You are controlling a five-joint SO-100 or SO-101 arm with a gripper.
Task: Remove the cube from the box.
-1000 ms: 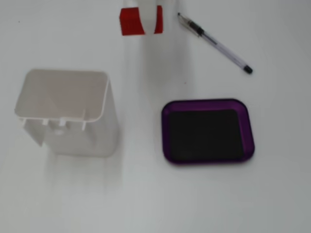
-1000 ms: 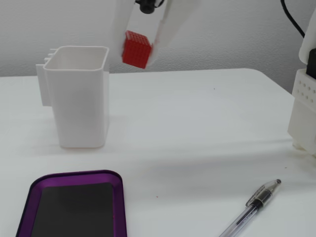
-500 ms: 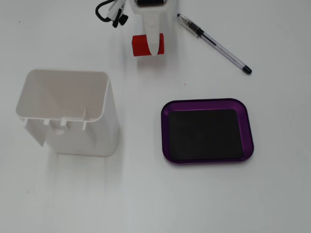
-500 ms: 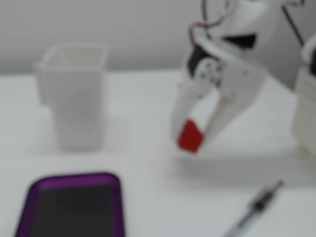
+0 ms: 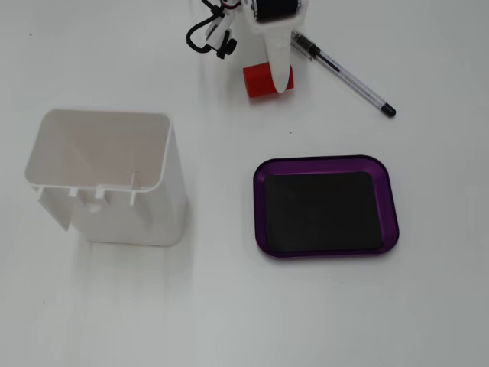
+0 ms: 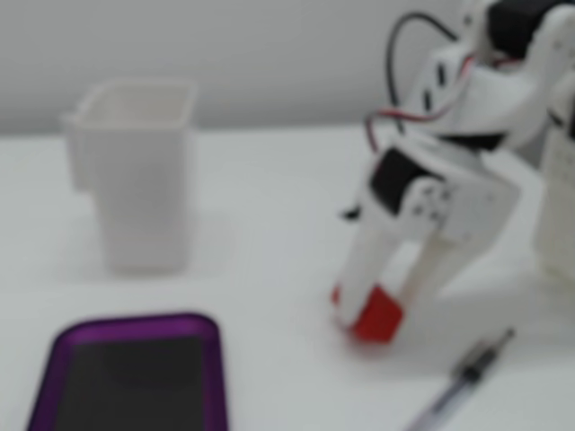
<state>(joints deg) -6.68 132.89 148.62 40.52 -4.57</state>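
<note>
Holding the cube (image 5: 260, 81) pinched in our gripper (image 5: 269, 82) low over the open table beside the pen (image 5: 344, 73), we judge removal done: the box (image 5: 326, 206) sits empty, well apart. Only release remains.

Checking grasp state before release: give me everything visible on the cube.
The cube is a small bright red block, plastic by its look, with plain faces as far as these views resolve. It sits low at the table, seemingly resting on it, between the white jaws of the gripper; one finger crosses its top in the view from above. In the blurred side view it looks slightly tilted. It lies outside the box, near the pen, touching neither.
</note>
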